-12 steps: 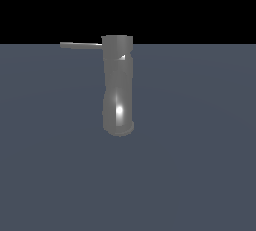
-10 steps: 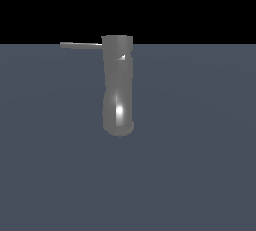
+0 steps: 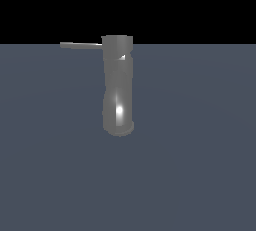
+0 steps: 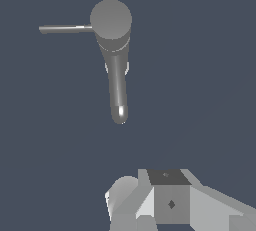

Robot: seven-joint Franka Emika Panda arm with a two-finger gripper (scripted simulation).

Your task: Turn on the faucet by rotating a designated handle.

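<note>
Simply flat slate-blue floor (image 3: 200,175), black backdrop (image 3: 200,5), grey faucet (image 3: 118,90)

1. Across the exterior view, no shift detectable in the faucet (image 3: 118,90) or the handle (image 3: 81,45) since the earlier pictures.
2. No arm or gripper entering that view meanwhile.
3. No earlier wrist picture for comparing anything else.

Pincer (image 4: 167,202) hangs well apart from faucet (image 4: 112,30) and handle (image 4: 65,28).

We see the gripper (image 4: 170,202) only in part: the wrist view's edge cuts it, hiding whether its fingers are spread.
</note>
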